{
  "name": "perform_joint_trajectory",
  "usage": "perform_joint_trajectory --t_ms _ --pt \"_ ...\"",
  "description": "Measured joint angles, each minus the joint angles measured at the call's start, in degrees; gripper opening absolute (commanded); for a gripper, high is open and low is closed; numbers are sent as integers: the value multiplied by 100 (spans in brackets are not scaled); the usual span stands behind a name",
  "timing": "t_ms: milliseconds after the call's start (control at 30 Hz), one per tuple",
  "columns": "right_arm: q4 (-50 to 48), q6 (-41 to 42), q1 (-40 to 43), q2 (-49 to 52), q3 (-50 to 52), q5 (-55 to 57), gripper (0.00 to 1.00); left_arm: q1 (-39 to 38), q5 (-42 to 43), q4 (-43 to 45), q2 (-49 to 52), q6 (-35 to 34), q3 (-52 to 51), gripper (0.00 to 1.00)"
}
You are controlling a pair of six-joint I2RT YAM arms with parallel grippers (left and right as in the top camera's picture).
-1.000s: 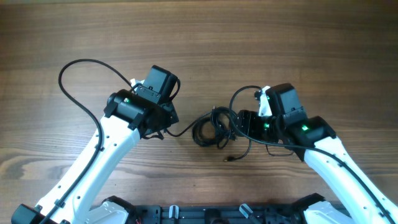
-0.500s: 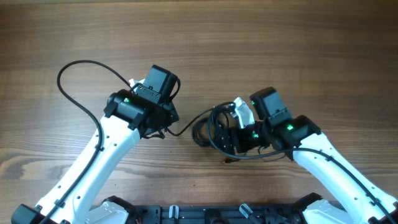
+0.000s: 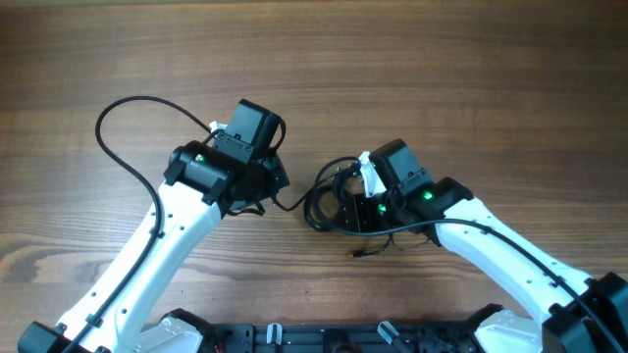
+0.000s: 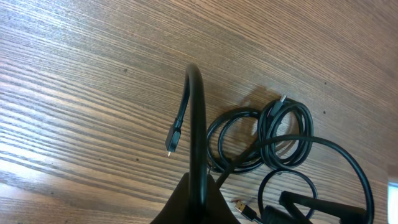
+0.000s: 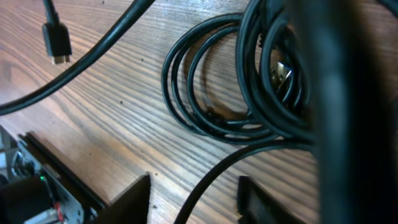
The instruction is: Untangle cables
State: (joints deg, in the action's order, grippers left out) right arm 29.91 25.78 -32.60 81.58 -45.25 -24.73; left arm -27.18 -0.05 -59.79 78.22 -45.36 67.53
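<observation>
Right hand (image 3: 345, 210) has slid left over two coiled cables (image 3: 316, 208).

Overhead, each wrist housing covers its own gripper, the left housing (image 3: 250, 137) and the right housing (image 3: 397, 169), so neither jaw gap shows there. The right housing also hides the right side of the cables (image 3: 319, 208). A plug (image 3: 359, 253) nearby is too small to identify. From the left wrist, the left gripper (image 4: 191, 190) is cut off by the bottom edge. From the right wrist, a blurred dark band (image 5: 329, 93) close to the lens masks part of the coil. The right gripper (image 5: 193, 186) runs off the bottom edge.
</observation>
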Motion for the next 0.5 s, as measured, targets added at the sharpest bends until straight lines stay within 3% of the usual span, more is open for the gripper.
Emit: perform_joint_trajectory --t_ms 167,500 --pt "-57 225 0 31 0 44 4 0 17 2 0 0 0 4" --pt "-55 402 0 -26 0 44 4 0 17 2 0 0 0 4"
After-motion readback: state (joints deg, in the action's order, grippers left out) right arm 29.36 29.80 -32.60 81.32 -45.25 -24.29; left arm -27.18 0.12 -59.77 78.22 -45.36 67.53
